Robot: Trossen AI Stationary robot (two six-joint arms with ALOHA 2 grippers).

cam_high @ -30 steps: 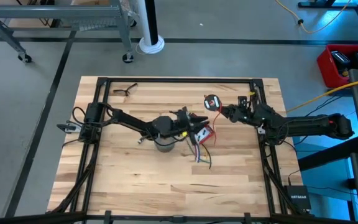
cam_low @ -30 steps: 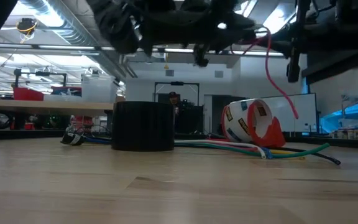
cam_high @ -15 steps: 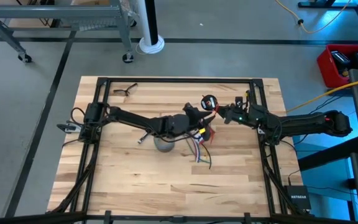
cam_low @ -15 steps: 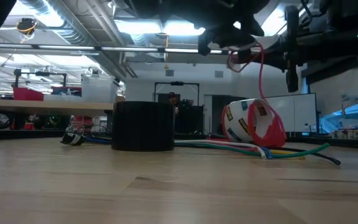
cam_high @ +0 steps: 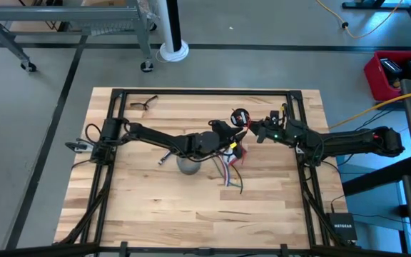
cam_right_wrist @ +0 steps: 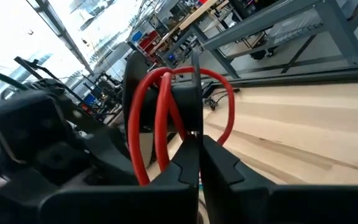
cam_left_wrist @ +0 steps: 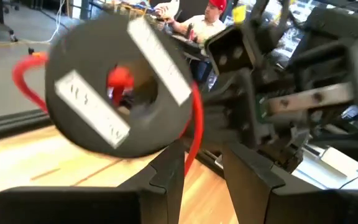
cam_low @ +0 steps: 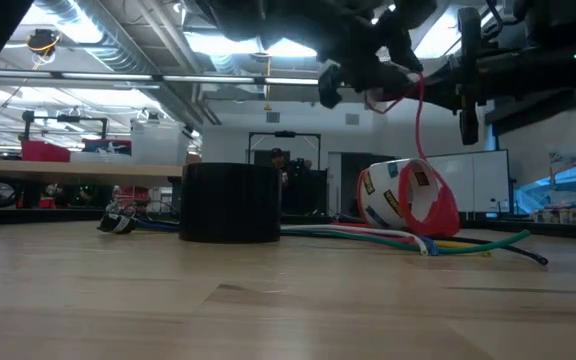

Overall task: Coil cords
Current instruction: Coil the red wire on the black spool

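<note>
Grey concrete floor [cam_high: 41, 114] surrounds the wooden desk [cam_high: 141, 207]. At eleven o'clock stands a metal wheeled rack [cam_high: 70, 28]; at twelve, a white pillar base [cam_high: 172, 50]. At two o'clock sits a red toolbox [cam_high: 391, 75]. Fluorescent ceiling lights [cam_low: 228, 43] shine over a workshop.

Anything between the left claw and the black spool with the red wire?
Nothing visible. The left claw is right at the black spool, fingers parted, with no object between them. The right claw is shut on the spool's thin rim at the other side, both raised above the table.
</note>
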